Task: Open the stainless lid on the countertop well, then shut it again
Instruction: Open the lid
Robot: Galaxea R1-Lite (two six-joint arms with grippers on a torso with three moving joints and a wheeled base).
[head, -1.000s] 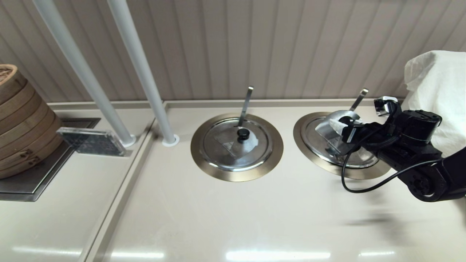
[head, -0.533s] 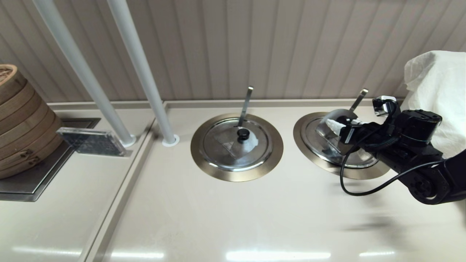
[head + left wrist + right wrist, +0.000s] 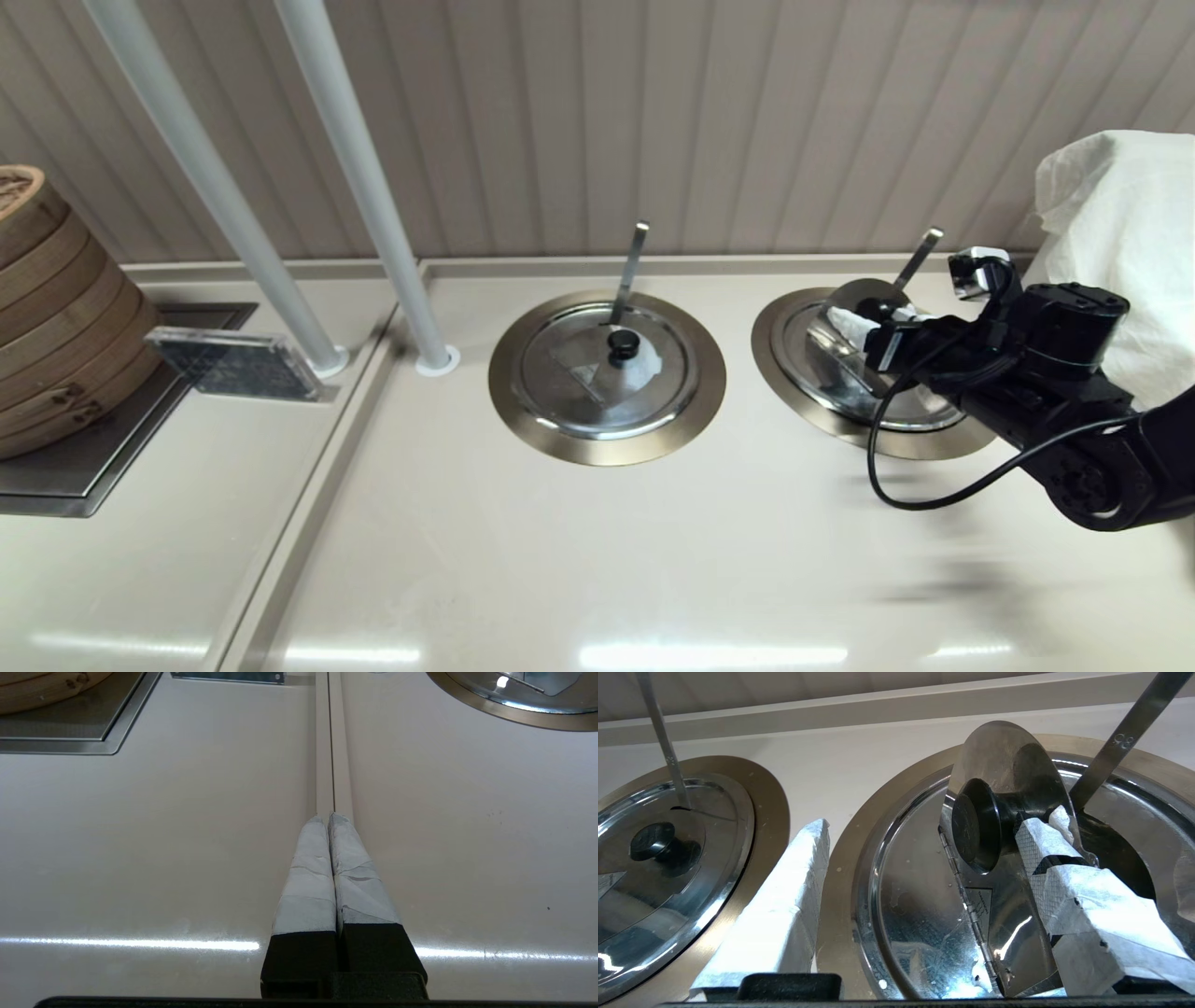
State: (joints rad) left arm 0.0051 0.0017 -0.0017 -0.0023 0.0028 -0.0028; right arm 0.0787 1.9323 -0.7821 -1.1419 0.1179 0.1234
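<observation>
The stainless lid (image 3: 805, 353) covers the right-hand countertop well (image 3: 771, 329), and a steel utensil handle (image 3: 920, 254) slants through its edge. The lid is hinged across its middle. One half lies flat (image 3: 906, 877); the other half (image 3: 999, 751), which carries the black knob (image 3: 976, 821), stands raised steeply over the dark opening (image 3: 1115, 858). My right gripper (image 3: 931, 823) is open. One taped finger (image 3: 1083, 891) sits behind the knob against the raised half, and the other finger (image 3: 784, 896) is off over the bronze ring (image 3: 845, 858). My left gripper (image 3: 329, 817) is parked, shut and empty, over the countertop seam.
The twin lid (image 3: 607, 369), with a near-upright handle, lies closed in the middle well. Two grey poles (image 3: 364, 187) rise at the back left. Bamboo steamers (image 3: 47, 308) and a clear block (image 3: 233, 364) stand at far left. A white cloth bundle (image 3: 1120, 243) is behind my right arm.
My right gripper has moved slightly to the left, and the knobbed half of the lid has tipped up steeper. The left gripper's earlier position is not shown.
</observation>
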